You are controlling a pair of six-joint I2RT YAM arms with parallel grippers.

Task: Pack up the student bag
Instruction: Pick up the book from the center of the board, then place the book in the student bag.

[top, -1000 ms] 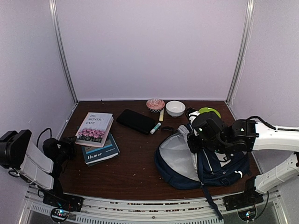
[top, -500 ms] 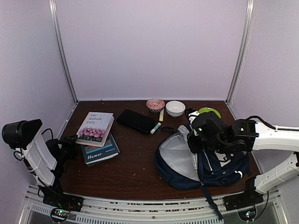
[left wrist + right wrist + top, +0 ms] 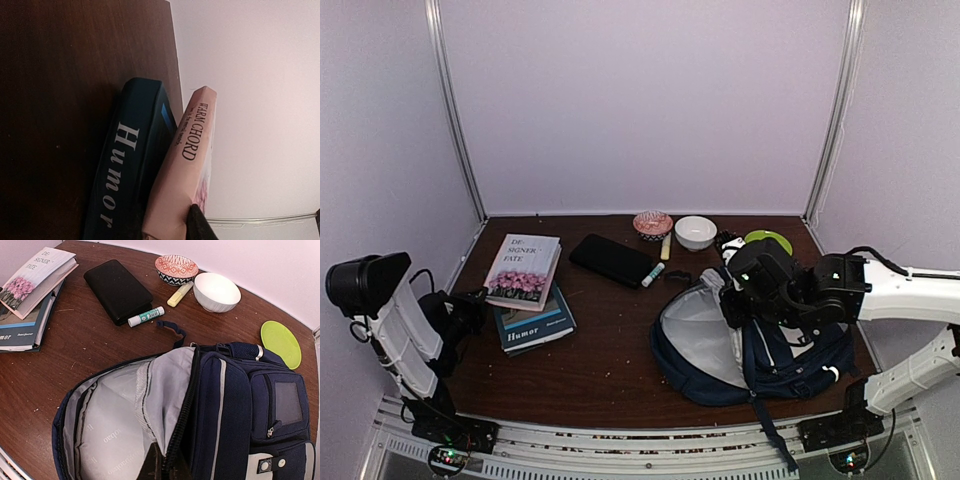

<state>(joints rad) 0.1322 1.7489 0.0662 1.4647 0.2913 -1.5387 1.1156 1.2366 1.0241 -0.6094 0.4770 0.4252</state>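
A navy student bag (image 3: 790, 365) lies open, grey lining showing, on the right side of a dark wooden tabletop (image 3: 610, 345). The right tool (image 3: 162, 467) is pinched tight on the bag's opening edge. At far left, the left tool (image 3: 167, 234) clasps a pink book (image 3: 185, 170) resting on a blue book (image 3: 125, 170).

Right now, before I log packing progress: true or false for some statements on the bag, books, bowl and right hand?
The student bag is unzipped, grey lining showing. True.
The pink book lies on the blue book. True.
The white bowl sits inside the bag. False: the white bowl stands on the table, beyond the bag.
The right hand hangs open. False: the right hand is shut on the bag's zip edge.
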